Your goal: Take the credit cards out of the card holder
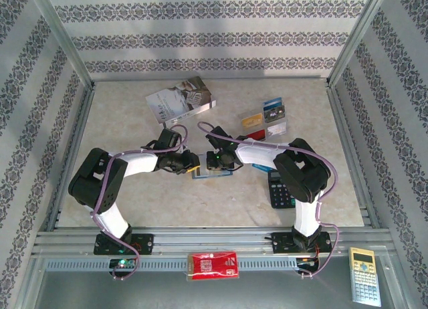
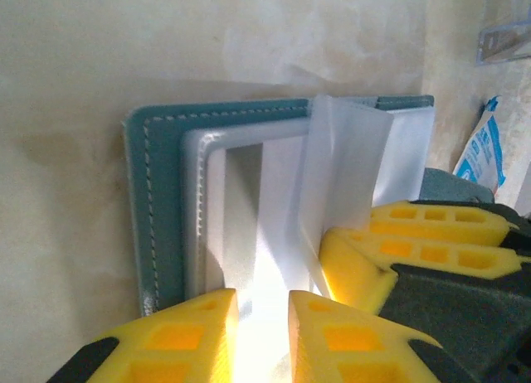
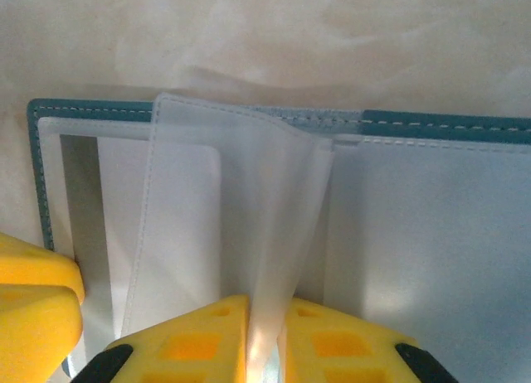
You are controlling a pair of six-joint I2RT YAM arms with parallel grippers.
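Right fingers: My right fingers (image 3: 265, 337) are close together. They pinch a clear sleeve (image 3: 241, 192) between them.
Clear sleeve: It is thin and see-through, with a stitched edge. It stands up from the middle fold of the card holder (image 3: 448, 126) and bends a little to one side.
Left fingers: My left fingers (image 2: 263, 317) are a little apart at the left end of the card holder. A bright white plastic page runs down into the gap. I cannot tell if they press on it or just sit around it.
Both sets of fingers: They are yellow and sit very near each other, the left ones at the left end of the card holder and the right ones near its middle.
Card holder: It is blue-green with pale stitches along the edge. It lies open and flat on the table (image 1: 167, 202), near the middle, right under the two sets of fingers. Inside I see white and clear pockets.
Loose cards (image 1: 276, 128): A few lie on the table behind my right arm, well apart from the card holder.
Book (image 1: 180, 100): It lies at the back of the table, behind my left fingers.
Black calculator (image 1: 281, 188): It lies just beside my right arm, near the card holder.
Front rail: A red packet (image 1: 212, 264) sits in the middle, and a yellow calculator (image 1: 364, 277) lies far off to the right.
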